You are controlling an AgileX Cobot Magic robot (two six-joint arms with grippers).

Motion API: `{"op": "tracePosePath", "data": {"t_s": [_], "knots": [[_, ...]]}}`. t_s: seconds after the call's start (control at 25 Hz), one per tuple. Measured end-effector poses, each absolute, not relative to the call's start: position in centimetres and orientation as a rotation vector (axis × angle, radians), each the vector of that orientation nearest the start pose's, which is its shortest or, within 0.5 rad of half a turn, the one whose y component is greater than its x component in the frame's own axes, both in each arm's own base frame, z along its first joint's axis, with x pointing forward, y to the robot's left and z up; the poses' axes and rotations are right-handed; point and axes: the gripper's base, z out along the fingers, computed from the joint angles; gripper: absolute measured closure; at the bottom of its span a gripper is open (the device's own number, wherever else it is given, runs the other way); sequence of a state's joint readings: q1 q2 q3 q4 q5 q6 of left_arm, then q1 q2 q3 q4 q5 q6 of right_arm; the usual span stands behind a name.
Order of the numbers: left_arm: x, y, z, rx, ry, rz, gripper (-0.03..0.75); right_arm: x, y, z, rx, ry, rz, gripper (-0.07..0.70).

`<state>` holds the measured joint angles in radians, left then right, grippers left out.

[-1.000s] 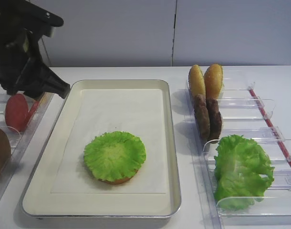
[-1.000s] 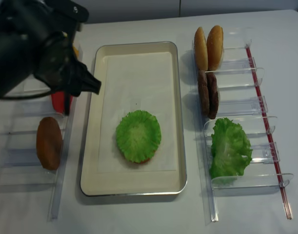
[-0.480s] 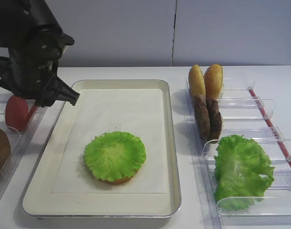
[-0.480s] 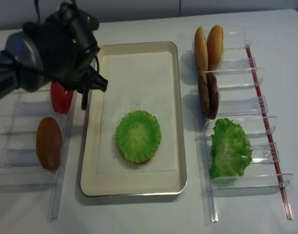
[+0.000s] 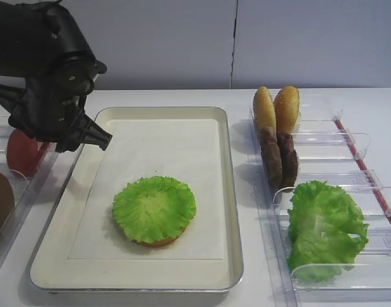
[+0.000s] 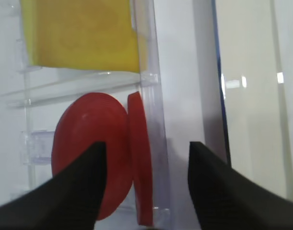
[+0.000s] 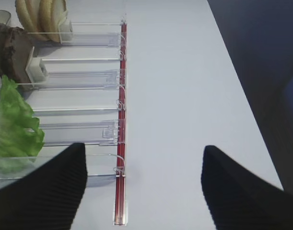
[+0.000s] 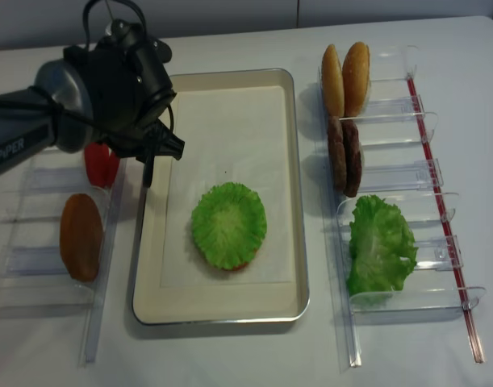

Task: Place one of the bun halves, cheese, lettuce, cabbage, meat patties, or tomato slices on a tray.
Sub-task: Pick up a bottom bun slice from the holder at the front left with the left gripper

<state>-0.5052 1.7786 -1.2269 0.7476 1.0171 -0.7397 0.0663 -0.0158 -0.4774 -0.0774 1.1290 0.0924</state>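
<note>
At the left of both high views the black left arm [image 8: 93,93] hangs over the tray's left rim, tilted down toward the left rack [image 8: 36,218]. Only the left wrist view shows what lies below its gripper [image 6: 146,184]: two tomato slices [image 6: 105,158] standing on edge in the rack, with yellow cheese [image 6: 79,33] in the next compartment toward the top of the frame. The fingers [image 6: 64,191] are partly open and hold nothing; one is over the slices, the other over the worktop between rack and tray. From above, only a red edge of tomato [image 8: 101,165] peeks out beside the arm. The tray [image 8: 153,242] sits mid-frame, carrying a round lettuce leaf [image 8: 228,224] on a bun half. The right wrist view shows the right gripper [image 7: 141,187] released over bare worktop beside the right rack [image 7: 79,76]. The arm's casing reads "PIPER".
</note>
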Motion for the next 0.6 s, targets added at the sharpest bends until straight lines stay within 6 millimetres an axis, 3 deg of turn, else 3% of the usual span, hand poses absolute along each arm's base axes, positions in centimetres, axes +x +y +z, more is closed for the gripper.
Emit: {"op": "tracePosePath", "data": {"t_s": [0.36,0.6], "knots": [[33.3,-12.4,21.2,0.205,2.641,0.681,0.331,-0.7,-0.7,26.6,0.034,2.116,0.001,0.108],[33.4,-12.4,21.0,0.211,2.643,0.692,0.411,-0.7,-0.7,26.6,0.034,2.116,0.001,0.108]]}}
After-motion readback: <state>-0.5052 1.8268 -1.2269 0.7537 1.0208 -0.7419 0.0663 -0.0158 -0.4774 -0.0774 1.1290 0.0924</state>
